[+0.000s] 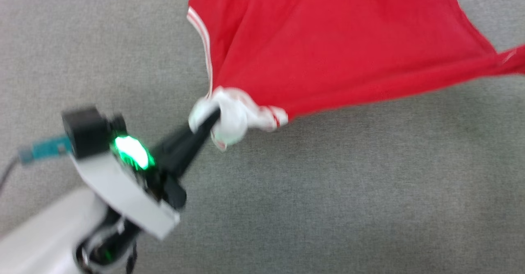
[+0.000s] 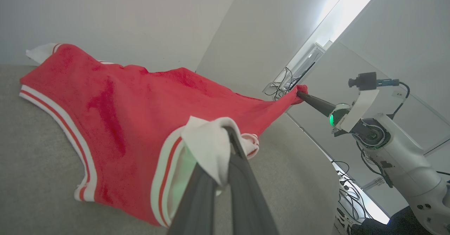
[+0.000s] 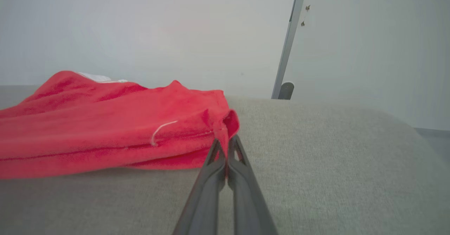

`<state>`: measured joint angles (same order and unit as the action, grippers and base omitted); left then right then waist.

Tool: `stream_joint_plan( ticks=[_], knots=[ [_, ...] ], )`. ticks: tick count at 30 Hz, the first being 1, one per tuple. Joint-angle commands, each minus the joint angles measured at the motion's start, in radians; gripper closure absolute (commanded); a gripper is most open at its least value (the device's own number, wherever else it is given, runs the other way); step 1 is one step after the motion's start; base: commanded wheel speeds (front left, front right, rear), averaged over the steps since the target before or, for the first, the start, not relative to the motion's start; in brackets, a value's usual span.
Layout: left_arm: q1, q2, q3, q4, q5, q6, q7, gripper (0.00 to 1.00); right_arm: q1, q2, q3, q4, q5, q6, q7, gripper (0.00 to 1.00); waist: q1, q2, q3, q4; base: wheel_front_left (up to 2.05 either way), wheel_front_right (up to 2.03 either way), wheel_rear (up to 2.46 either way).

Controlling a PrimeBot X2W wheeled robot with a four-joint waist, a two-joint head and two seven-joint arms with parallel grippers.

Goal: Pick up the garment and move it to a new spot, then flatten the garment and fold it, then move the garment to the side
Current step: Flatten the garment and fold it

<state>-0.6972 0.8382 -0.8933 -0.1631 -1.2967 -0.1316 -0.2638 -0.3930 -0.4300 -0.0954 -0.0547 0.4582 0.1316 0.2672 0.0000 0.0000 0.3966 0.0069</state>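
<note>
Head view's taken from close above, tipped steeply down onto the grey surface. Both wrist views are set low, nearly skimming it, pointed across toward the wall. The garment is shared by all three, and the right gripper gets caught in the left wrist view too.

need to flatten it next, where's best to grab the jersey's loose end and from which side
Grip the jersey at its striped trim corner. It lies loose on the grey surface, edge exposed, bare surface beside it, so come in low from that open side.
</note>
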Motion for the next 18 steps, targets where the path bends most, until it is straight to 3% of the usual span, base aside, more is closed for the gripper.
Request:
stream_joint_plan(
  ticks=[1, 10, 18],
  knots=[
    [0.041, 0.002, 0.011, -0.02, 0.016, 0.002, 0.0, 1.0, 0.031, 0.007, -0.021, -0.031, -0.009, -0.002, 0.01, 1.0, 0.0, 0.0, -0.007, -0.008, 0.0, 0.0, 0.0],
    [0.303, 0.056, 0.088, -0.181, 0.103, 0.007, 0.0, 1.0, 0.259, 0.071, -0.132, -0.258, -0.034, -0.002, 0.109, 1.0, 0.0, 0.0, -0.025, -0.01, 0.0, 0.0, 0.0],
    [0.459, 0.093, 0.147, -0.326, 0.169, 0.076, 0.0, 1.0, 0.432, 0.137, -0.223, -0.395, -0.026, -0.002, 0.151, 1.0, 0.0, 0.0, -0.014, -0.001, 0.0, 0.0, 0.0]
  ],
)
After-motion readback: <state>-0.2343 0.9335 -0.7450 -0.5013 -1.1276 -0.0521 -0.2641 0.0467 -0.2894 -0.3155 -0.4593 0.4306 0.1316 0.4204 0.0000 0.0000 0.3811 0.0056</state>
